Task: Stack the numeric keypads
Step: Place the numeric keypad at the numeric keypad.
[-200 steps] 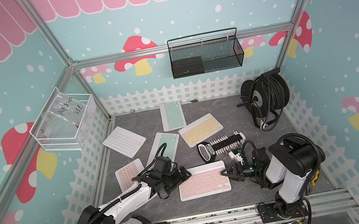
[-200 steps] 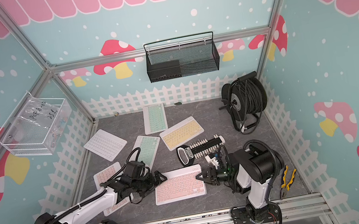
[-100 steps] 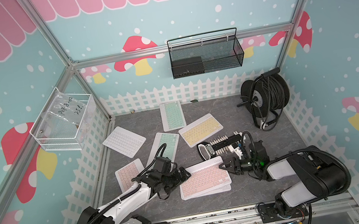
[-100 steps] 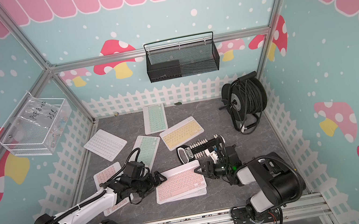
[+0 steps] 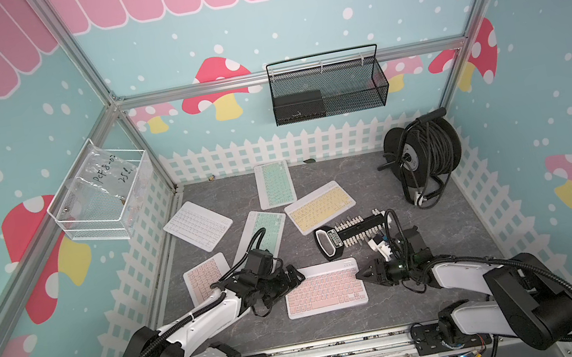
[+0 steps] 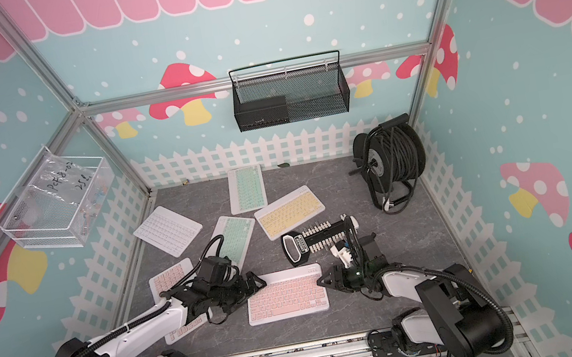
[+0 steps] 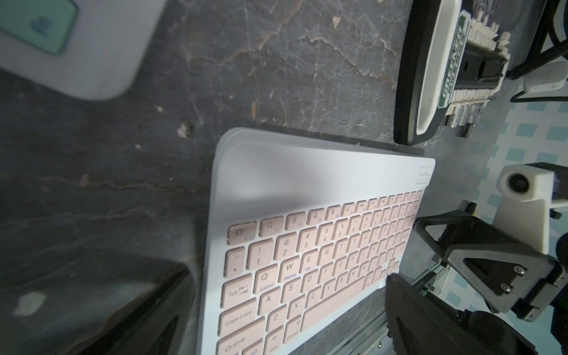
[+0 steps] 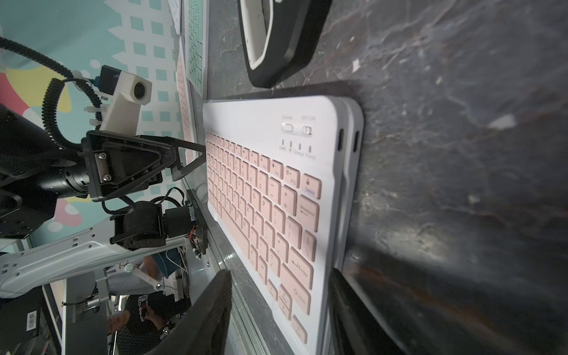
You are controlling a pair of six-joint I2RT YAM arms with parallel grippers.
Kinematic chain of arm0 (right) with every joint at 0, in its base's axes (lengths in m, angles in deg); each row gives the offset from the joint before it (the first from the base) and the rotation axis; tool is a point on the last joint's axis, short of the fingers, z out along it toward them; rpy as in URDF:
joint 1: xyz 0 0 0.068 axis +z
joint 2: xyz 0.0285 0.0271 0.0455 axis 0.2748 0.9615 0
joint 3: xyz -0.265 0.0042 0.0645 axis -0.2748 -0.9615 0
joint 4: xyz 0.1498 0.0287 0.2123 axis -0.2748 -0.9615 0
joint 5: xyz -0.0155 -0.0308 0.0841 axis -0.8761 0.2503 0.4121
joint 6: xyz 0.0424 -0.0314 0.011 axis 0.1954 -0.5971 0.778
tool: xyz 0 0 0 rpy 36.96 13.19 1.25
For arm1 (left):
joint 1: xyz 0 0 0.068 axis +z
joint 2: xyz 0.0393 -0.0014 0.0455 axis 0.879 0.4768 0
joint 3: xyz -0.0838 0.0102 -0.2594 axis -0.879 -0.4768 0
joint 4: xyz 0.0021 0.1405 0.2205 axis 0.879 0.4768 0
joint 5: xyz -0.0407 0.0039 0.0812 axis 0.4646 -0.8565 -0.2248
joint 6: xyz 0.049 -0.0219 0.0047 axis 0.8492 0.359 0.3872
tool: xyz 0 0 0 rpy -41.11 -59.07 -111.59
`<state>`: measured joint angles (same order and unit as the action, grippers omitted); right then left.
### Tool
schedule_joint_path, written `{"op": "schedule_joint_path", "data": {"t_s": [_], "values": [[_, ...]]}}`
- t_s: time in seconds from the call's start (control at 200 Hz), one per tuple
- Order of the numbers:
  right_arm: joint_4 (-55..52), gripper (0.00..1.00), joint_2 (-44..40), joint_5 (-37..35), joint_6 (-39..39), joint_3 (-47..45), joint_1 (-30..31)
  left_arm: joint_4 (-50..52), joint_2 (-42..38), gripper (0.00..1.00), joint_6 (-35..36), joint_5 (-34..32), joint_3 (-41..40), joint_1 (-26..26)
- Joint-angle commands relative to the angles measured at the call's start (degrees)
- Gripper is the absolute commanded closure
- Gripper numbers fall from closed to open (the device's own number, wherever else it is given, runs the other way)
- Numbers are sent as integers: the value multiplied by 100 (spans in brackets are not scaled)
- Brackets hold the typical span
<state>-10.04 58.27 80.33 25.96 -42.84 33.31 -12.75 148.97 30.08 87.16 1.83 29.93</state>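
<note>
In both top views the pink stack [image 5: 324, 287] now lies squared at the bench [image 5: 444, 239] front, its top keypad [image 6: 286, 293] no longer askew. Left wrist: left pincer [image 7: 289, 273] released beside one end. Right wrist: right pincer [image 8: 280, 272] parted astride the other; two layers look aligned, so a third can follow.

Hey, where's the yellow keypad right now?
In both top views the yellow keypad lies mid-table, behind the black peg holder and right of a mint keypad.
</note>
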Motion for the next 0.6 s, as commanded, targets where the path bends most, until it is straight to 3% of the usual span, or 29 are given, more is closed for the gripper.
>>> {"op": "schedule_joint_path", "data": {"t_s": [0.0, 0.18, 0.385, 0.595], "values": [[-90, 47, -169, -101, -18, -100, 40, 0, 97, 0, -73, -18, 35, -25], [-257, 47, -266, -345, -18, -2, 43, 35, 80, 0, -82, -14, 5, -31], [-1501, 41, -407, -1197, -477, 429, 79, 341, -106, 0, -75, -233, 32, -30], [-1566, 40, -734, -1742, -111, 476, 478, 451, -205, 0, -90, -298, 33, -27]]}}
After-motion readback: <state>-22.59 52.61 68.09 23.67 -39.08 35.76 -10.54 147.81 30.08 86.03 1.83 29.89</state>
